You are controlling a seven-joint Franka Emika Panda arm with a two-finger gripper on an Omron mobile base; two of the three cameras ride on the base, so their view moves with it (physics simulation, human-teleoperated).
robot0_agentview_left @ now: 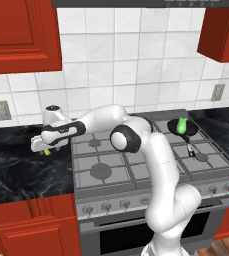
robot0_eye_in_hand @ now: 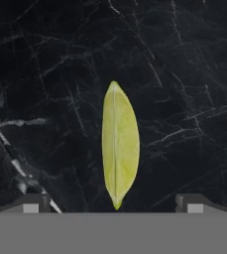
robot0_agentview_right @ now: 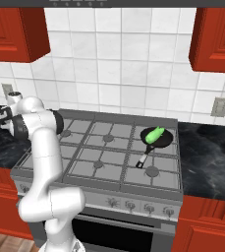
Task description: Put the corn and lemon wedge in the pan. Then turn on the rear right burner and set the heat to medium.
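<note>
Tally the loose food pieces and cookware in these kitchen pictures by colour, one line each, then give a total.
Green: 1, the corn, lying in the pan
Yellow: 1, the lemon wedge, on the black counter
Black: 1, the pan, on the stove
Total: 3

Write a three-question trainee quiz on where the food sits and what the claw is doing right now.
1. True or false: the corn lies in the pan.
2. The lemon wedge rests on: A) the stove B) the black counter C) the pan.
3. Fill in: the claw above the wedge is ____.

Key: 1 true; 2 B, on the counter left of the stove; 3 open, its fingertips apart on either side of the wedge's tip.
</note>
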